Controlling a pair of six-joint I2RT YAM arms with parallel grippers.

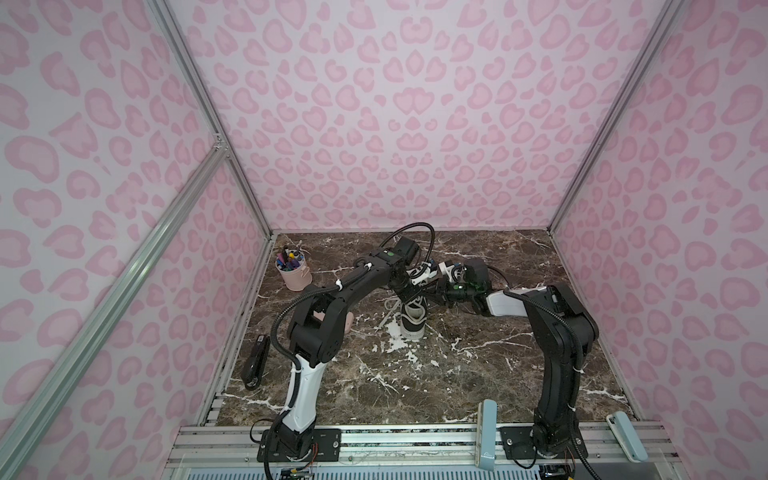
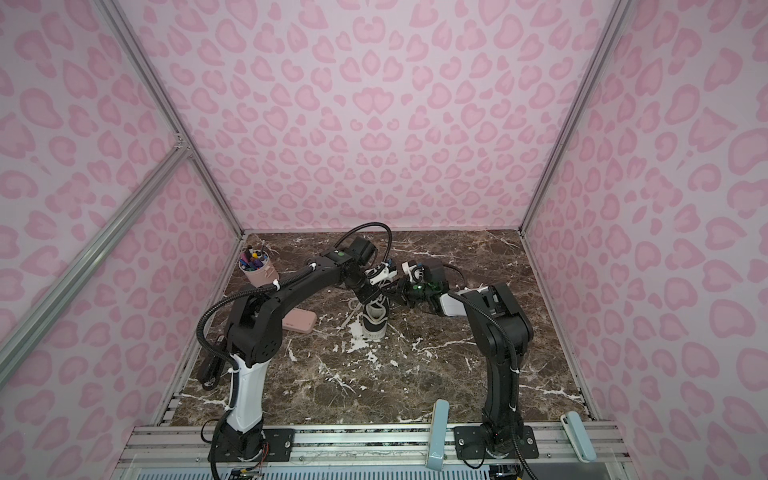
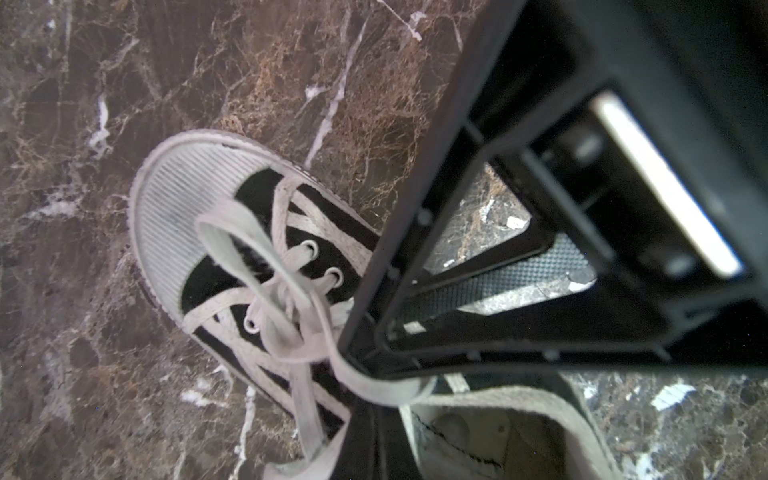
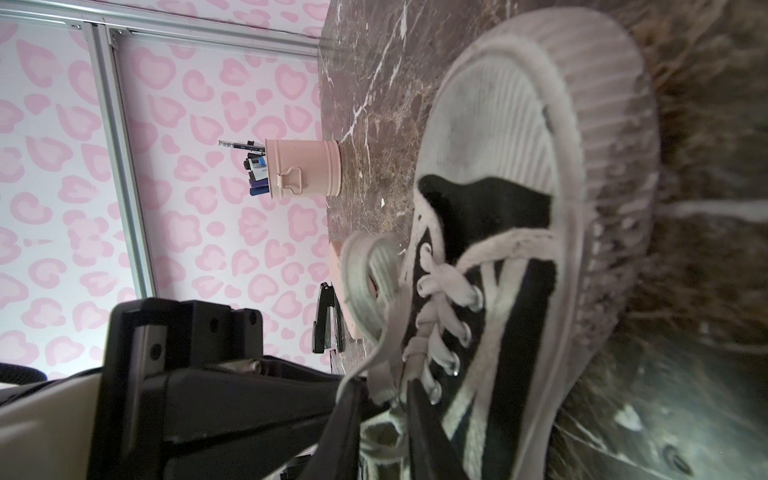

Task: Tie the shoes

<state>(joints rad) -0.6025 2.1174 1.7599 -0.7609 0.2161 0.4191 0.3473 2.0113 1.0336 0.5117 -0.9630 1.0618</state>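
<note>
Above the sneaker [image 1: 411,321], left jaws pinching a lace loop [image 3: 253,235], right jaws slightly parted, clear only in wrist views

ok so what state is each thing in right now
sneaker: upright on its sole
laces: one loop formed, no finished bow
left gripper: shut on the laces
right gripper: slightly open, laces between the jaws
pen cup: upright, filled
pink case: lying flat
stapler: lying closed
</note>
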